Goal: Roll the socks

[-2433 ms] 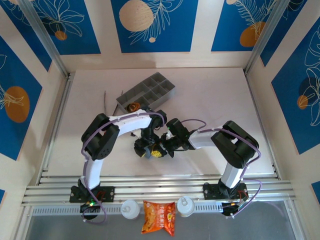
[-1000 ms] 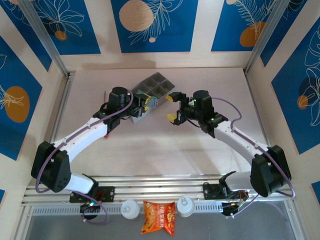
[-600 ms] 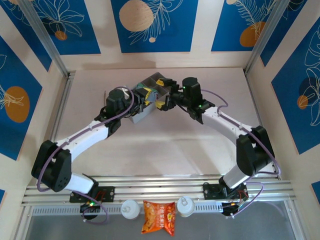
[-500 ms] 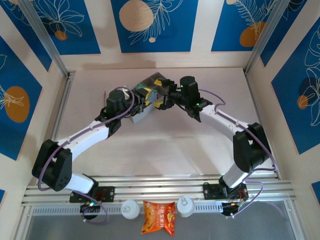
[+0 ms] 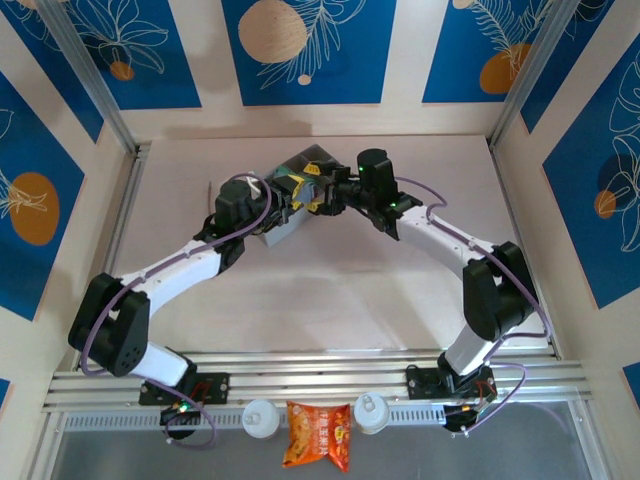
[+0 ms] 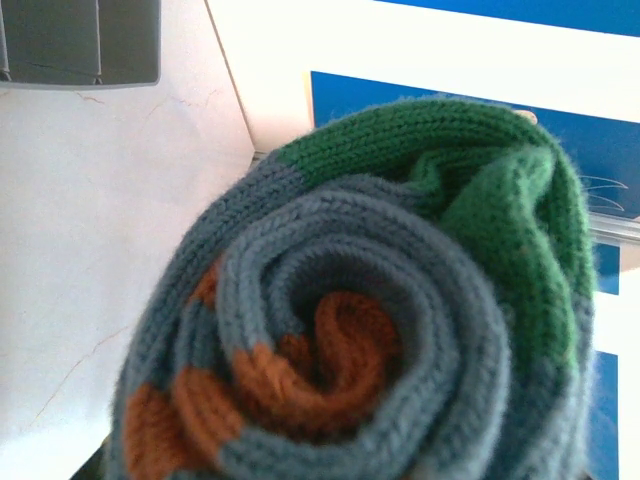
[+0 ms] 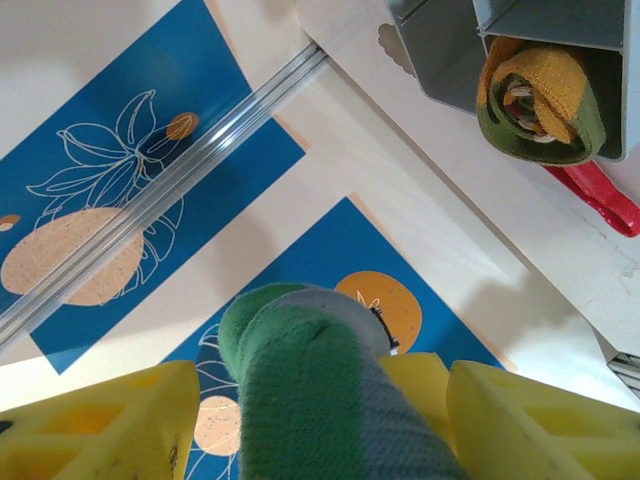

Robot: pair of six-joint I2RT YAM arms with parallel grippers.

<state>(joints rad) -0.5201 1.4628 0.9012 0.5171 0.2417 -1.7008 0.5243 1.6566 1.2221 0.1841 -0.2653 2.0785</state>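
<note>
A rolled grey-blue sock (image 6: 370, 300) with a green toe and an orange cuff at its core hangs in the air by the grey tray (image 5: 318, 160). My left gripper (image 5: 288, 193) is shut on it, its fingers hidden behind the roll. From the other side my right gripper (image 7: 330, 385) stands open around the roll's green end (image 7: 300, 400). Its yellow fingers (image 7: 100, 425) sit on either side, with a gap on the left. The olive-brown sock (image 7: 540, 100), rolled with orange showing, lies in a tray compartment.
A red object (image 7: 600, 195) lies beside the tray. A thin stick (image 5: 210, 197) lies left of the tray. At the near rail sit a snack bag (image 5: 318, 435) and two white caps (image 5: 260, 417).
Both arms have gone from the table's middle to the tray. The right gripper has come left onto the roll held by the left, and its jaws have opened.
</note>
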